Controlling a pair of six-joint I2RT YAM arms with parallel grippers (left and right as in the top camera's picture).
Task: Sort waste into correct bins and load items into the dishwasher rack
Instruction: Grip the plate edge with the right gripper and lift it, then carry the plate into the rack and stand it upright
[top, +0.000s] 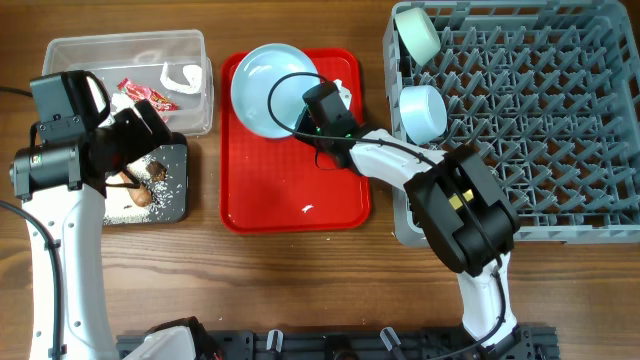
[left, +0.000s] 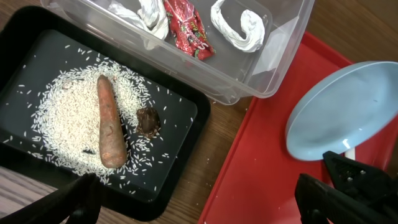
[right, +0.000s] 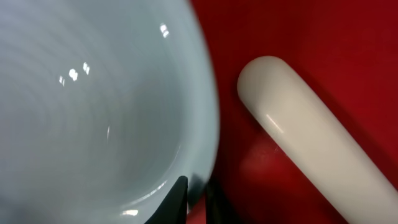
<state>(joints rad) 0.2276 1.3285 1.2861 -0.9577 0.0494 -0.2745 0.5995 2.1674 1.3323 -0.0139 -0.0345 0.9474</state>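
Two bowls in rack (top: 540, 120), upper right: mint bowl (top: 418, 33), pale bowl (top: 424, 112). Right jaws pinch plate (top: 262, 80) rim on red tray (top: 290, 190), centre, spoon (right: 311, 143) beside. Left jaws wide open by black tray (left: 186, 112), left.

The pale blue plate (top: 270, 85) is glossy; the red tray (top: 290, 190), smooth plastic.

This is a robotics lab bench staged as a dish-clearing station rather than a working kitchen. A left arm (top: 72, 260) and a right arm (top: 392, 160) (black cables trailing off them) stand at a bare wooden table (top: 280, 290), with a black frame (top: 330, 345) along its near edge. The props are kitchen ones: a grey dishwasher rack (top: 540, 140), a red serving tray (top: 290, 190) bearing a pale blue plate (top: 262, 90), and a clear tub (top: 125, 42) and black tray (top: 180, 215) holding scraps.
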